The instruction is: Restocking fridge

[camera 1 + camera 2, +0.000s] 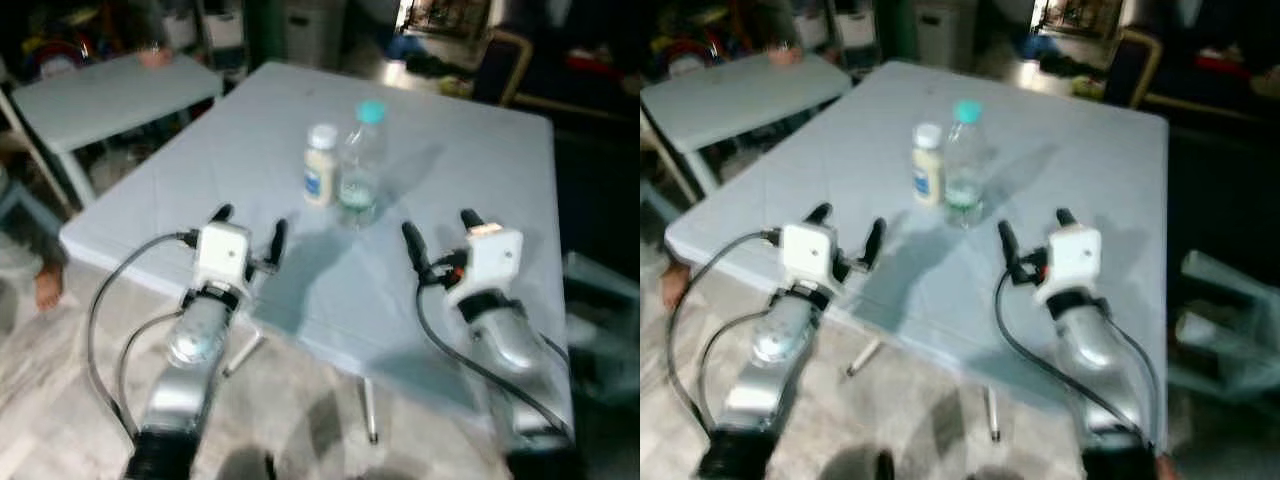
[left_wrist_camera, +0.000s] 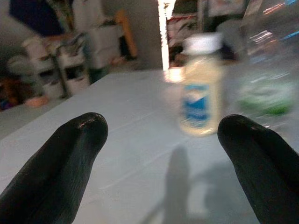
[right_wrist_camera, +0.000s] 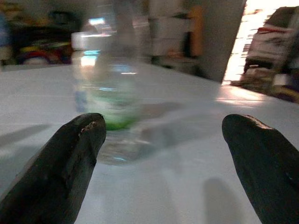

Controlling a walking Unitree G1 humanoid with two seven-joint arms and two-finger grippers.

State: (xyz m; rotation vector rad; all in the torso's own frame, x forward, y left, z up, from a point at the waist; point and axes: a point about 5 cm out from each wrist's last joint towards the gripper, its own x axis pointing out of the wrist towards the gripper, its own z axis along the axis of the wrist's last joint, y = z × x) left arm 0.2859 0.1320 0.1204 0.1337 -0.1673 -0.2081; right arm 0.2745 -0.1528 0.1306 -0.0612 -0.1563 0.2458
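A pale blue square folding table point(image 1: 470, 150) stands before the robot, and on it, toward the middle, a small cream-coloured bottle with a white cap and blue label point(image 1: 320, 166) stands just left of a clear plastic water bottle with a teal cap point(image 1: 361, 160), the two close beside each other. The left gripper point(image 1: 250, 228) hangs over the table's near left edge, the right gripper point(image 1: 440, 232) over its near right part, both nearer than the bottles. A second pale table point(image 1: 110, 95) stands to the far left.
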